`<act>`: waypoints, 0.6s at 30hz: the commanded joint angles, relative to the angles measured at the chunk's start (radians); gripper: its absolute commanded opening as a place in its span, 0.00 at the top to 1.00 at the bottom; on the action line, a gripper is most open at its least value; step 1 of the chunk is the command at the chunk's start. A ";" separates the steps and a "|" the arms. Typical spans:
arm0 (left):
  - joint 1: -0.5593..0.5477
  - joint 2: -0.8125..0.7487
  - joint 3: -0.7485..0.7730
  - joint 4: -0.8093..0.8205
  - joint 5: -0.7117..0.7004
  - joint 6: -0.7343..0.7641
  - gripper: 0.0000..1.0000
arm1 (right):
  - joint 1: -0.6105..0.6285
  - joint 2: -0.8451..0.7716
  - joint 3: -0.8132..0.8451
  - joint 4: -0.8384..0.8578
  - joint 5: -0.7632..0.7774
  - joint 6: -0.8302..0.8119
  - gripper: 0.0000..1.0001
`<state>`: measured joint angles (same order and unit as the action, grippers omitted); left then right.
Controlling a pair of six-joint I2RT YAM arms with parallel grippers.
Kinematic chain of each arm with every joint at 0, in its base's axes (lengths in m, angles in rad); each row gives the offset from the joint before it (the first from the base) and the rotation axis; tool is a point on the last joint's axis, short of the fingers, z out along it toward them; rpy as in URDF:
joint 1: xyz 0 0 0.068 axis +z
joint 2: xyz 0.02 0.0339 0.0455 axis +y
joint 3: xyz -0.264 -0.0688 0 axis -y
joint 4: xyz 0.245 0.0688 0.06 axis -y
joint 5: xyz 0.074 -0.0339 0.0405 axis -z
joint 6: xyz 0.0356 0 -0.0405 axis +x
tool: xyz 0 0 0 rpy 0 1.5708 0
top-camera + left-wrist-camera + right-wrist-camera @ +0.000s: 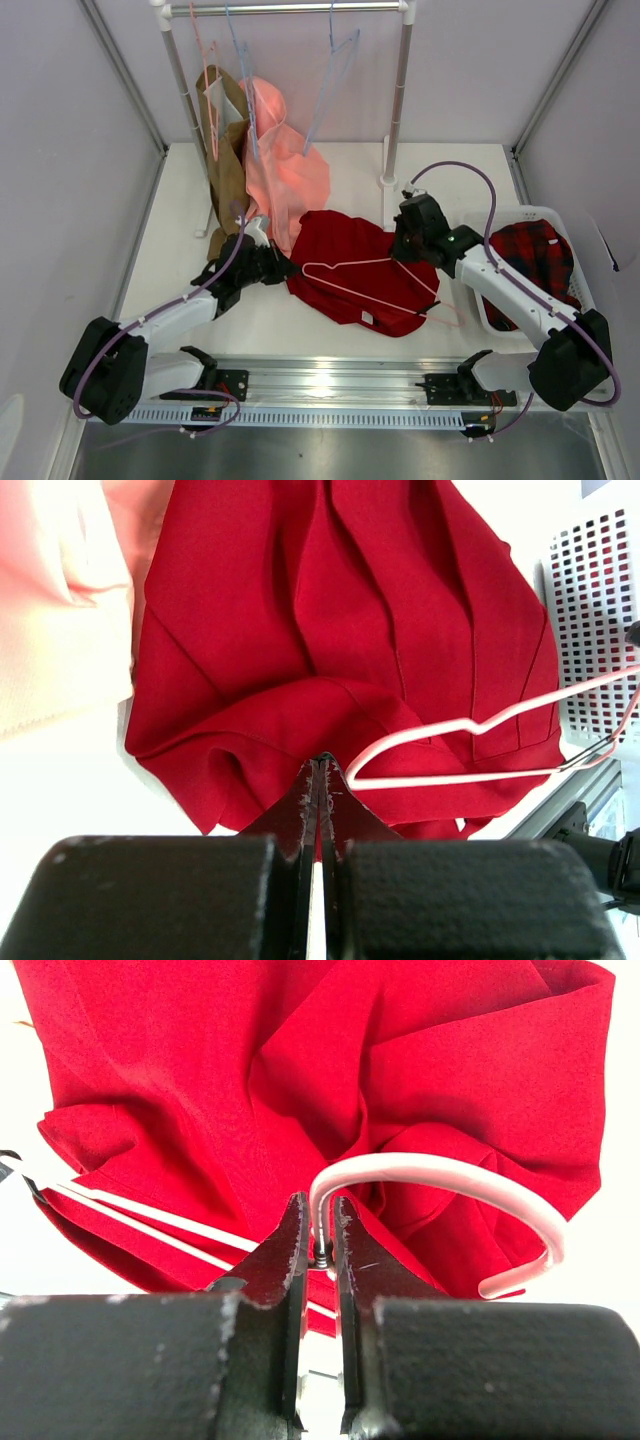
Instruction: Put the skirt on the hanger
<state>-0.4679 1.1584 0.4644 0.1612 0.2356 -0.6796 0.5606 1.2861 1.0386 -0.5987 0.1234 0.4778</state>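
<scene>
Threading step, mid-frame: left claw [318,768] pinches skirt [330,630] edge, right claw [322,1228] pinches hanger [430,1166] neck; next likely needs hanger slid inside skirt

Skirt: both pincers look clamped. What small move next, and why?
Probably lift the left pincer slightly: it pinches the skirt at its edge, while the right pincer holds the hanger by its hook, lying on top of the cloth, not inside.

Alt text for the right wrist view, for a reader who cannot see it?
The right claw is shut on the wire neck of the pale pink hanger, just below its hook, which arcs off to the right. Behind it the crumpled dark red skirt fills most of the view.
</scene>
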 commanded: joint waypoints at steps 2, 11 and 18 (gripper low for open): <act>0.012 0.003 0.046 0.009 -0.018 0.018 1.00 | 0.016 -0.019 0.034 0.002 0.019 -0.013 1.00; 0.012 -0.003 0.053 0.001 -0.007 0.023 1.00 | 0.030 -0.005 0.040 -0.019 0.062 -0.007 1.00; 0.012 -0.005 0.060 -0.025 -0.004 0.040 1.00 | 0.027 -0.022 0.041 -0.007 0.067 -0.004 1.00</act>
<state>-0.4679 1.1633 0.4854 0.1257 0.2390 -0.6704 0.5861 1.2861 1.0386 -0.6025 0.1577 0.4786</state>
